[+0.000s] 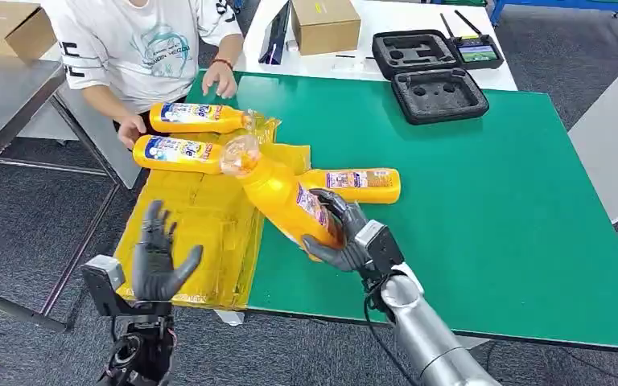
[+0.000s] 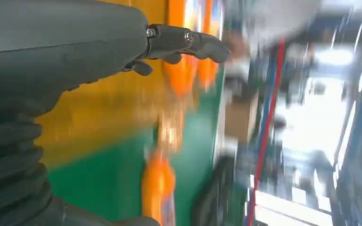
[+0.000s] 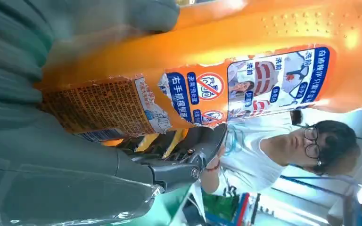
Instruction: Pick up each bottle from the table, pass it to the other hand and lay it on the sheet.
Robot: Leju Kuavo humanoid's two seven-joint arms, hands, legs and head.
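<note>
Hidden or unclear: the left wrist view was heavily blurred; orange bottle shapes, yellow sheet and green table could be made out there, little else. In the right wrist view the right hand's fingers (image 3: pixel 188 165) covered part of the held bottle, and its cap end was cut off. In the head view the base of that bottle was hidden inside the right hand (image 1: pixel 339 235).

Right hand: raised above the green table (image 1: pixel 483 209), fingers wrapped round the lower body of the orange bottle (image 1: pixel 286 195), which was tilted with its clear neck pointing up and toward the sheet. The silver right arm (image 1: pixel 430 338) came in from below.

Left hand (image 1: pixel 159 253): held upright beside the near part of the yellow sheet (image 1: pixel 201 233), palm turned toward the bottle, fingers spread apart and holding nothing, well apart from the bottle.

Other bottles: one (image 1: pixel 360 184) lay on the table just behind the held one; two more (image 1: pixel 197 117) (image 1: pixel 179 153) lay at the sheet's far end, a person's hand (image 1: pixel 132 129) touching them and the person's other hand (image 1: pixel 221 78) on the table's far edge.

Room: the yellow sheet overhung the table's left edge; its middle lay bare. A black foam case (image 1: pixel 438 94) sat at the far edge, and the table's right side was bare green.
</note>
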